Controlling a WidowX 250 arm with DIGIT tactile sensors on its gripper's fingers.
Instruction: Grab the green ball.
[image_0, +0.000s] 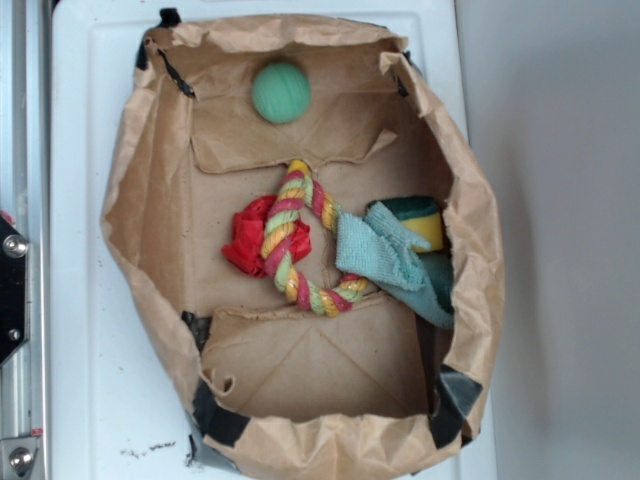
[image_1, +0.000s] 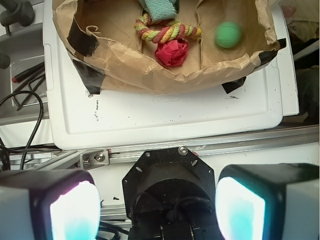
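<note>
While one ball (image_0: 281, 92), one rope ring (image_0: 300, 240) and one rag (image_0: 390, 265) lie inside the bag (image_0: 150, 200), the gripper (image_1: 157, 205) hangs outside it, wide open, empty.

Black two-finger gripper (image_1: 157, 210) seen only in the wrist view: glossy pads (image_1: 75, 210) spread wide apart, nothing between them. Black round wrist mount (image_1: 169, 187) sits centred behind.

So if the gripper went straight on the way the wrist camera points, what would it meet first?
Probably the black round robot base directly between its open fingers, well short of the brown paper bag; depth is unclear.
</note>
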